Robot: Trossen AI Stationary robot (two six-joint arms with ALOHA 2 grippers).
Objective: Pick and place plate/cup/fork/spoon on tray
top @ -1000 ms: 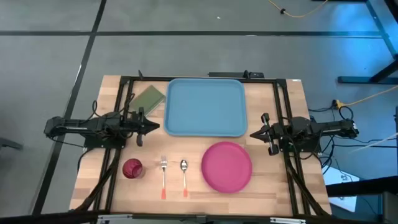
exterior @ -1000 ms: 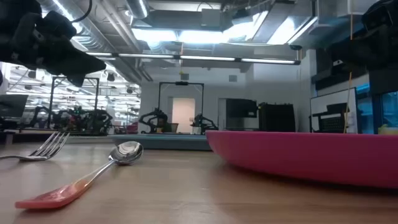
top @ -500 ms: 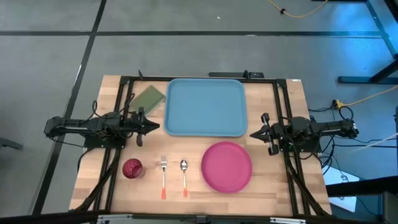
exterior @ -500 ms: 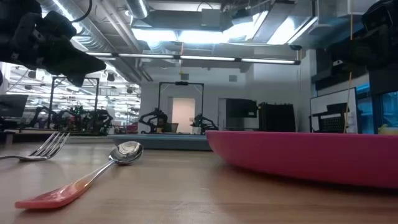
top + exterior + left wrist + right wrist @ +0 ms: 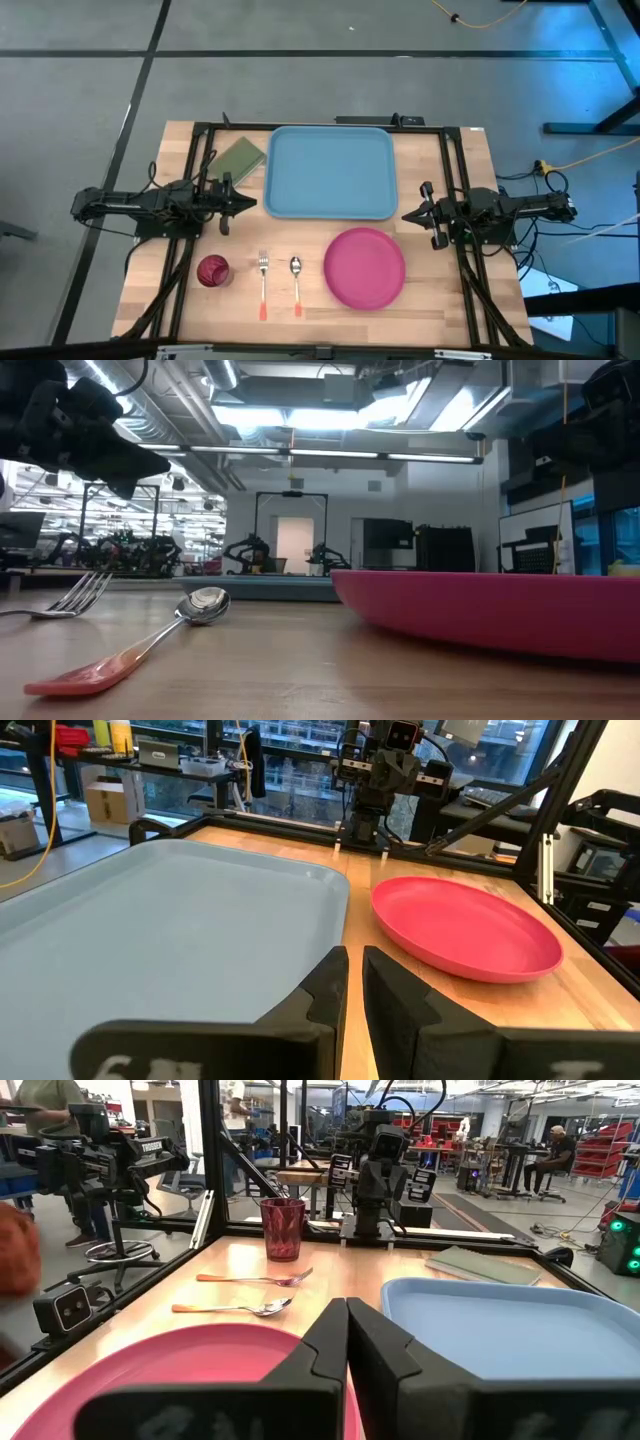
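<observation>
The light blue tray (image 5: 331,171) lies at the table's far middle. The pink plate (image 5: 365,267) lies near the front, right of centre. The spoon (image 5: 296,284), the fork (image 5: 263,282) and the dark red cup (image 5: 213,271) stand left of the plate. My left gripper (image 5: 252,204) is shut and empty, hanging above the table at the tray's left edge. My right gripper (image 5: 407,215) is shut and empty at the tray's near right corner, above the plate's far rim. The plate (image 5: 465,925) and tray (image 5: 160,920) show in the left wrist view.
An olive-green pad (image 5: 238,157) lies at the far left, beside the tray. A black frame (image 5: 200,150) runs along the table's left, right and far sides. Bare wood (image 5: 440,290) lies right of the plate. People show in the room beyond the table (image 5: 40,1110).
</observation>
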